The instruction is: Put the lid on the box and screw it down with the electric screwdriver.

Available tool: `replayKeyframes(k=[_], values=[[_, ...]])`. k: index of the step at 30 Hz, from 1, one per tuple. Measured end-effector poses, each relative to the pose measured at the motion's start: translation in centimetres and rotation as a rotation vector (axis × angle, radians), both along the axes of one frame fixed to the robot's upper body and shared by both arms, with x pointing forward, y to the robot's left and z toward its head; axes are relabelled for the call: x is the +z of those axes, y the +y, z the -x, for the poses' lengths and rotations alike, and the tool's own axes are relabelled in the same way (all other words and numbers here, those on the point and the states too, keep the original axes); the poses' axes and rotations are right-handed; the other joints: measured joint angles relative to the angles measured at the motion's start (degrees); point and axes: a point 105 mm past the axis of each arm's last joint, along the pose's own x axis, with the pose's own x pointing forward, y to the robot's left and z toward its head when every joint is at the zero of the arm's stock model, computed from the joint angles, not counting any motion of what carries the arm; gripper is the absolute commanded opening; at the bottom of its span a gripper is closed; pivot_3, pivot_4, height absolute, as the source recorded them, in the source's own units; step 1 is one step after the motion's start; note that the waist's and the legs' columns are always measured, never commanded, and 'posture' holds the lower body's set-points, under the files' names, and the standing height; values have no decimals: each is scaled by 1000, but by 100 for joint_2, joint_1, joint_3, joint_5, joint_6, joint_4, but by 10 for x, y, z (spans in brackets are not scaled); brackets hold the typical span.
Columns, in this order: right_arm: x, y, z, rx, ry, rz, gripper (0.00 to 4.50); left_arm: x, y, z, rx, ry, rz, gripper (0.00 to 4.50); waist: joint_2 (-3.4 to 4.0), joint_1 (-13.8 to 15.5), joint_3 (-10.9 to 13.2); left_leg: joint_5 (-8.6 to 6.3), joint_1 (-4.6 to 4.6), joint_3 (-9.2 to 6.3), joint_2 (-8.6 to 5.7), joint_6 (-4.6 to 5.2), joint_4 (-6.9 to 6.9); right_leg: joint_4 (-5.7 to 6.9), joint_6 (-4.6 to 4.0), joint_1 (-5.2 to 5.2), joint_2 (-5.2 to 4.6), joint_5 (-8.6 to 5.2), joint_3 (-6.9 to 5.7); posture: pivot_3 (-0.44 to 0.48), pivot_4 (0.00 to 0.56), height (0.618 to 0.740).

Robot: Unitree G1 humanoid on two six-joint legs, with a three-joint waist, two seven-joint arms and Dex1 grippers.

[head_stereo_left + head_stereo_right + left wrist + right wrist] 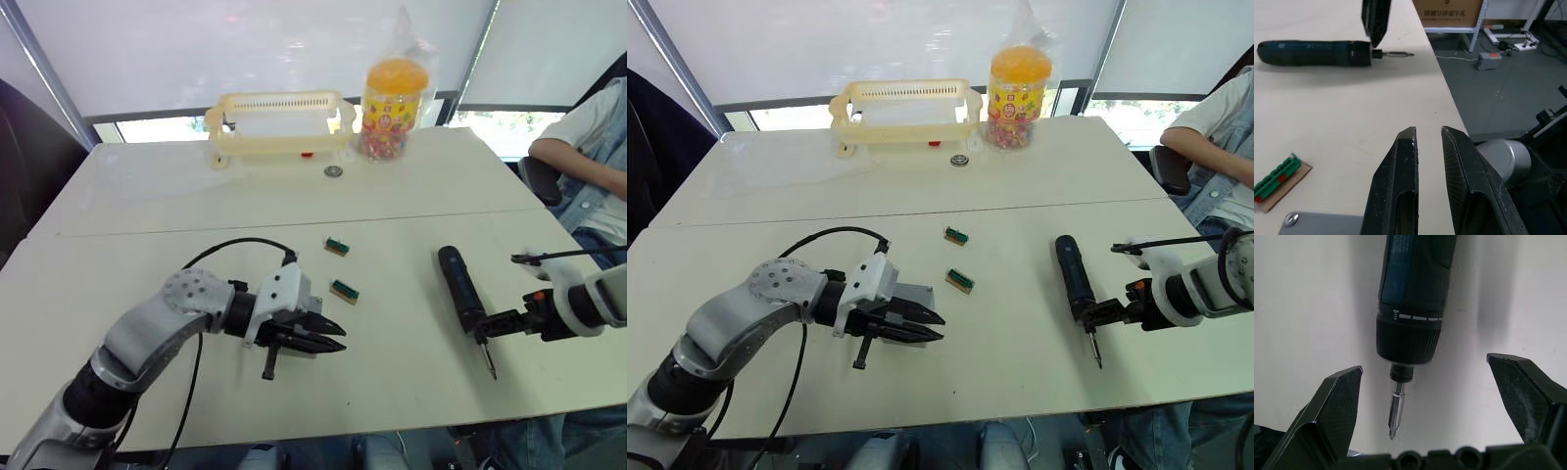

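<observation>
Right hand spread wide at the screwdriver bit, grasping nothing.
The screwdriver lies on the surface toward its right edge, bit pointing at the near edge. Left hand, fingers nearly together and empty, hovers over the box near the front edge.

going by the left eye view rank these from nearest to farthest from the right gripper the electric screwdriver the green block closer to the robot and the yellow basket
1. Electric screwdriver: lying right at the right gripper.
2. Nearer green block: mid-table, toward the robot's left.
3. Yellow basket: far edge of the table.
</observation>
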Motion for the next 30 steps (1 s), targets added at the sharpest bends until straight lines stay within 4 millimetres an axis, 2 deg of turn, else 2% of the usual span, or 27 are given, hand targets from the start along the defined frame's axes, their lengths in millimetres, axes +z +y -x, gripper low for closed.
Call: replayKeyframes(k=[5, 10, 13, 17, 21, 23, 25, 26, 28, 30], values=[[-6, 1, -15, -45, 15, -14, 4458, -5, 1, 1, 30, 7, -11, 759, 0, 8, 0, 0, 0, 0, -3, 0, 0, 0, 0, 1, 3, 0, 0, 0, 150, 740], [-20, 3, -17, -43, 69, 16, 4458, -7, 3, -1, 61, 12, -23, 759, 0, 26, 0, 0, -4, -5, -3, 0, 1, -1, 0, 0, 2, 0, -1, 0, 150, 740], [-21, 3, -19, -38, 68, 42, 3606, -6, 3, -3, 79, 8, -21, 759, -4, 15, -2, 0, -3, -5, -4, 0, 2, -1, 0, 1, 3, 0, -1, 0, 150, 740], [-26, 11, -24, -5, 58, 64, 1804, -7, 4, -5, 92, 8, -19, 759, -25, 14, -15, 0, 6, -7, -4, 0, 2, -1, 0, 11, 4, 0, -2, 0, 150, 740], [-32, 18, -32, -18, 35, 48, 1711, -8, 10, -13, 127, 22, -26, 759, -91, -32, -49, -1, 48, -11, 2, 0, 1, -10, -2, 45, 14, 0, 1, 0, 150, 740], [-30, 23, -43, -64, -18, -23, 1711, -7, 21, -21, 172, 24, -35, 759, -93, -68, -43, -1, 68, -2, 4, 1, -1, -10, -17, 57, 17, -6, 20, 0, 150, 740], [-20, 28, -55, -100, -108, -105, 1711, -2, 34, -29, 220, 26, -33, 759, -59, -60, -25, 0, 70, 3, 3, 1, -1, 0, -16, 51, 18, -6, 25, 0, 150, 740], [-8, 32, -64, -104, -204, -149, 1711, 1, 41, -34, 244, 37, -22, 759, -35, -49, -11, 0, 64, 2, 3, 1, -2, 5, -3, 42, 19, 1, 25, 0, 150, 740], [28, 44, -79, -80, -444, -223, 1711, 6, 52, -42, 288, 59, -1, 759, -6, -24, -5, 0, 45, 0, 2, 1, -7, 20, 0, 17, 19, 2, 24, 0, 150, 740], [70, 60, -81, -14, -685, -274, 1711, 10, 58, -46, 303, 79, 20, 759, -4, -8, -7, 0, 13, -8, 6, 0, -8, 23, 0, -10, 28, 2, 15, 0, 150, 740]])
